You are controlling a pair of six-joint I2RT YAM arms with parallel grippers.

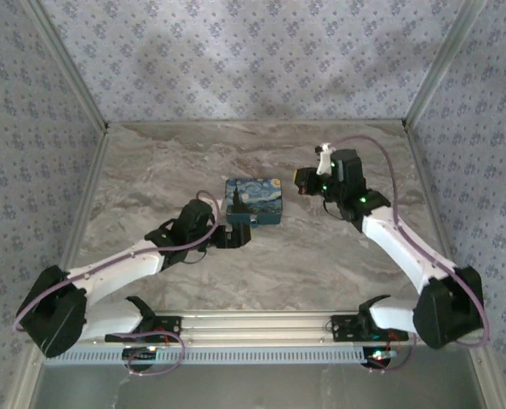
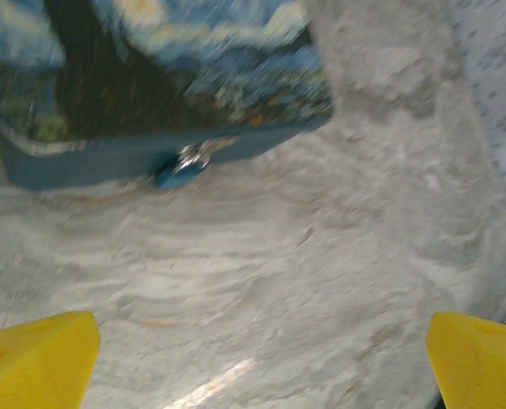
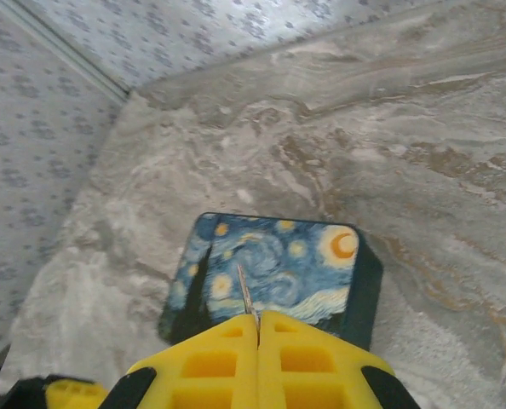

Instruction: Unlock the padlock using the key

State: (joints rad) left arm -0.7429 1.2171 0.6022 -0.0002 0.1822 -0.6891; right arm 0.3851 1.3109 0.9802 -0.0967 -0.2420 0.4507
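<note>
Teal padlock (image 2: 185,162) hung on the near wall of the box (image 2: 151,77), facing the left gripper (image 2: 261,362) — fingers wide apart, likely to steady it — while the right gripper (image 3: 258,322) pinched the key (image 3: 246,296) blade-forward toward the box, presumably for insertion.

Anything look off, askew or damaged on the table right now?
Nothing stands out. The box sits flat and closed, the padlock hangs at its front edge, and the right pincer is shut on the key. No spill or damage visible.
</note>
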